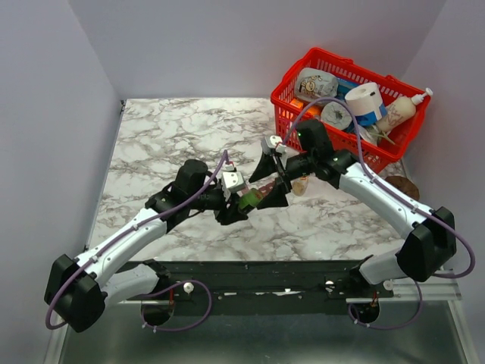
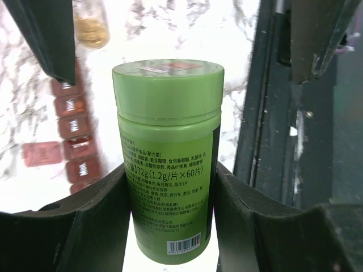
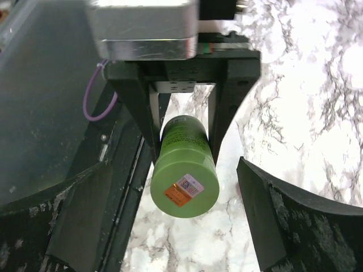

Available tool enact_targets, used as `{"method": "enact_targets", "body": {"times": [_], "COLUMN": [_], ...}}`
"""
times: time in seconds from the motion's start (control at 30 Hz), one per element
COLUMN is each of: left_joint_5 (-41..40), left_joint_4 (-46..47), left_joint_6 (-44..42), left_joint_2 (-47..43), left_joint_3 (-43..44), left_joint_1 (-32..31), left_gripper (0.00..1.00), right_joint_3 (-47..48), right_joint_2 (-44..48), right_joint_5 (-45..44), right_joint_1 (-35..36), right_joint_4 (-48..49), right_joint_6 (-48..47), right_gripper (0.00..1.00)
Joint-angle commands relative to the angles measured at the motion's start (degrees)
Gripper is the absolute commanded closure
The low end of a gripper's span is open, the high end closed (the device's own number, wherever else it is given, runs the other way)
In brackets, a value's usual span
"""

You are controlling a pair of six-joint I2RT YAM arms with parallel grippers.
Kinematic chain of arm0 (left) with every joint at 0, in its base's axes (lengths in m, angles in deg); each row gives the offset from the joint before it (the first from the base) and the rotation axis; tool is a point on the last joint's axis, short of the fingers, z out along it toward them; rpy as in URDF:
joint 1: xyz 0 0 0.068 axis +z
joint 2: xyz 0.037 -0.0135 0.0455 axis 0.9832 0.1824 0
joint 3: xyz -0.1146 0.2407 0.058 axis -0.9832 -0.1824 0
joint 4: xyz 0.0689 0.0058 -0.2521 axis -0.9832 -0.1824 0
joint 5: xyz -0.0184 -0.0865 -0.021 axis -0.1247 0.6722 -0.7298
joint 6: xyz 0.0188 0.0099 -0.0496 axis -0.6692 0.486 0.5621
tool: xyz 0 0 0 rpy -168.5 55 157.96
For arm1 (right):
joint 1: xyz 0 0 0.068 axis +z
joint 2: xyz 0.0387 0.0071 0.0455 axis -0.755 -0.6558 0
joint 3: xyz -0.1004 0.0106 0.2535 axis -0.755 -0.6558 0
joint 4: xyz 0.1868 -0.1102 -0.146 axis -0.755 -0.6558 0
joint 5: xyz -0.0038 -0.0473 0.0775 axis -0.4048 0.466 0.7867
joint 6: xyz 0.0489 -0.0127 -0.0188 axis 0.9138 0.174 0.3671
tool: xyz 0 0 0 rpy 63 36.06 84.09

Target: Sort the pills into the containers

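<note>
One green pill bottle [image 2: 167, 141] is pinched by its body in the left claw [image 2: 170, 192], long axis and lid toward 2 o'clock in the top view. The right claw [image 3: 176, 170] is spread around the lid, touching nothing. The left wrist view shows the one reddish-brown pill-organiser strip [image 2: 76, 147], on the table [image 2: 170, 34] at the bottle's 9 o'clock.

— How many cells has the organiser strip [image 2: 77, 141]?
— Cannot tell: its far end runs under a dark finger [image 2: 48, 34], and its near end is hidden too.
— The amber jar [image 2: 91, 25]?
— Cropped by the top edge. The fine print on the green bottle [image 2: 167, 164] is too small to read.
</note>
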State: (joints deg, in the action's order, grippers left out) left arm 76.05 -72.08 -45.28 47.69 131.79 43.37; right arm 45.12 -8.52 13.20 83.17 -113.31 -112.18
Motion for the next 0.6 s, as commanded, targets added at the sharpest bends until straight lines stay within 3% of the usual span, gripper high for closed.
{"method": "enact_targets", "body": {"times": [0.0,0.2,0.37,0.57], "left_joint_5": [-9.16,-14.62,-15.24,-16.56], "left_joint_4": [3.94,8.09,8.18,7.65], "left_joint_6": [5.54,10.93,11.28,11.1], "left_joint_2": [-3.51,-5.45,-4.84,-4.13], "left_joint_3": [-1.15,-3.43,-3.17,-2.38], "left_joint_1": [-0.18,-0.71,-0.8,-0.8], "left_gripper": [1.0,1.0,1.0,1.0], "right_joint_3": [-3.04,-4.1,-3.49,-2.43], "right_joint_2": [0.9,-1.56,-3.85,-4.64], "right_joint_5": [-5.87,-13.45,-11.7,-11.7], "right_joint_1": [-0.58,-0.58,-0.4,0.12], "right_joint_4": [14.27,19.82,22.11,20.09], "right_joint_6": [21.87,33.22,39.38,38.51], "right_gripper": [0.0,0.0,0.01,0.16]}}
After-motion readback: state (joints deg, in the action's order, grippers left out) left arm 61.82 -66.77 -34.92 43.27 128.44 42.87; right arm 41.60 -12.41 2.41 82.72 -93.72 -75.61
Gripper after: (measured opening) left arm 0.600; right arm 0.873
